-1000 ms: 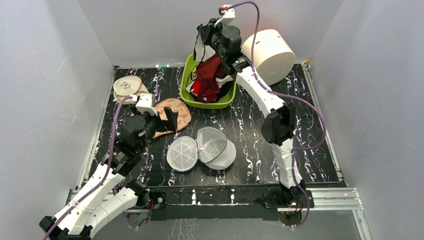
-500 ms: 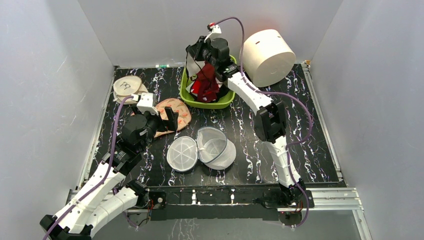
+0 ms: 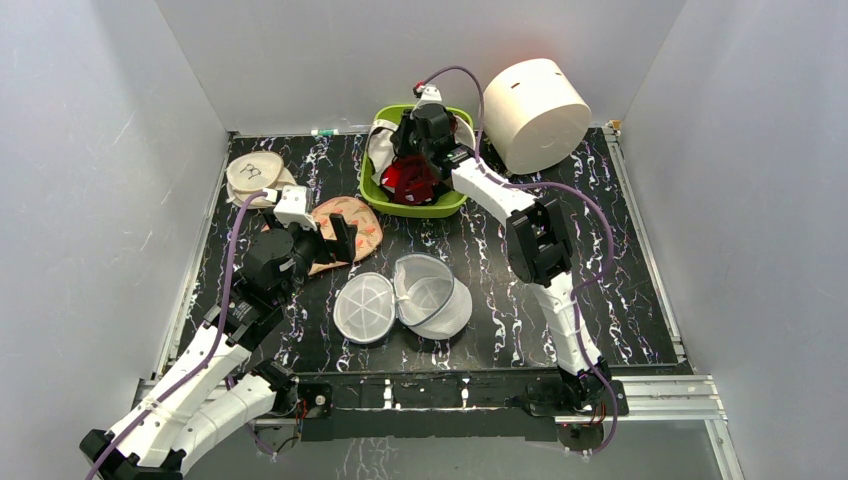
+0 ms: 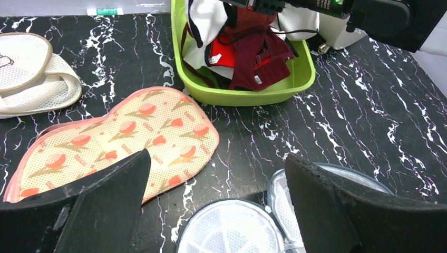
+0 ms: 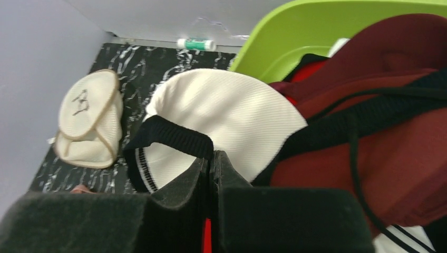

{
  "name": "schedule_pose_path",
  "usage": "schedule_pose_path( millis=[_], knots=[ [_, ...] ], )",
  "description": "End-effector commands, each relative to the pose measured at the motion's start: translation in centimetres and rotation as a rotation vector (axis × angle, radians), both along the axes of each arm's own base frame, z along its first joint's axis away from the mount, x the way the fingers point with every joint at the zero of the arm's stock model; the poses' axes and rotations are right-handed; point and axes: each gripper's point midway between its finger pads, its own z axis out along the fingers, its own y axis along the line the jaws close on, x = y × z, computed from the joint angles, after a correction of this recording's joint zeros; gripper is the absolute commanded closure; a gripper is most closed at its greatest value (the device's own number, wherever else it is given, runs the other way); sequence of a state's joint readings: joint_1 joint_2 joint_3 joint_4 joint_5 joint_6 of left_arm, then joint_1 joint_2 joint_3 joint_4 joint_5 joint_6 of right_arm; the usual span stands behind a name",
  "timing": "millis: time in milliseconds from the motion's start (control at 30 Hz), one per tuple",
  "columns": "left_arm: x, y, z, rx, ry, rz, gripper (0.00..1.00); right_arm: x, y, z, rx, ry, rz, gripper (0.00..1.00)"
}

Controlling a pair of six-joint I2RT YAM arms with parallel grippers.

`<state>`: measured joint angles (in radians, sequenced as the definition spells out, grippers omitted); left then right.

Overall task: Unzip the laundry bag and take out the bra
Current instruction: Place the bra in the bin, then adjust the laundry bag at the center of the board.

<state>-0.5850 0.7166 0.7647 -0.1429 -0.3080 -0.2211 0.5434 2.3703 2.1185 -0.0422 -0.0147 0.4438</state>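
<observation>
Bra (image 5: 390, 142) lowered into green basin (image 3: 371, 188) — right end effector (image 5: 212, 156) now down, shut.

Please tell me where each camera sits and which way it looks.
Top external: above, behind the bases, looking down at the table; left arm and right arm show.
Left wrist: low, facing the green basin; open left pincer in front.
Right wrist: over the basin, facing the bra; shut right pincer below.
Shared: all show the basin; top and left wrist, the laundry bag.

Overhead view looks down on the table (image 3: 480, 250); both close, low wrist views share the green basin (image 4: 248, 95).
</observation>
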Motion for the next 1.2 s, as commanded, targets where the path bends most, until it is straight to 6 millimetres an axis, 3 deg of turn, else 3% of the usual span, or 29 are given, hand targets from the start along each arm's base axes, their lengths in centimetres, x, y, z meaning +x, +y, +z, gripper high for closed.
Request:
schedule_pose_path(
  millis=[0,167,300,500,600,733,967,1167],
  knots=[
    [0.1,0.2,0.1,-0.008,-0.009,0.01,0.02,1.0,-2.2,-0.6,-0.096,-0.017,-0.087,1.0],
    [0.2,0.1,-0.1,-0.006,-0.004,0.01,0.01,0.3,-4.0,-5.0,-0.183,0.08,-0.146,1.0],
    [0.3,0.1,-0.2,-0.005,0.001,0.011,0.02,-1.2,-6.9,-8.1,-0.278,0.165,-0.238,1.0],
    [0.3,-0.3,-0.3,-0.008,0.006,-0.002,0.02,-3.8,-9.5,-9.3,-0.324,0.194,-0.282,1.0],
    [0.3,-0.3,-0.4,-0.008,0.008,-0.003,0.02,-4.4,-10.2,-9.4,-0.338,0.195,-0.292,1.0],
    [0.4,-0.3,-0.6,-0.004,0.014,-0.003,0.02,-4.3,-9.5,-9.2,-0.349,0.198,-0.245,0.99],
    [0.6,-0.5,-1.1,0.007,0.033,-0.003,0.02,-4.3,-8.5,-5.6,-0.301,0.188,-0.217,0.76],
    [0.7,-0.8,-1.4,0.009,0.044,-0.012,0.02,-5.5,-8.9,-2.2,-0.273,0.168,-0.208,0.67]
  ],
)
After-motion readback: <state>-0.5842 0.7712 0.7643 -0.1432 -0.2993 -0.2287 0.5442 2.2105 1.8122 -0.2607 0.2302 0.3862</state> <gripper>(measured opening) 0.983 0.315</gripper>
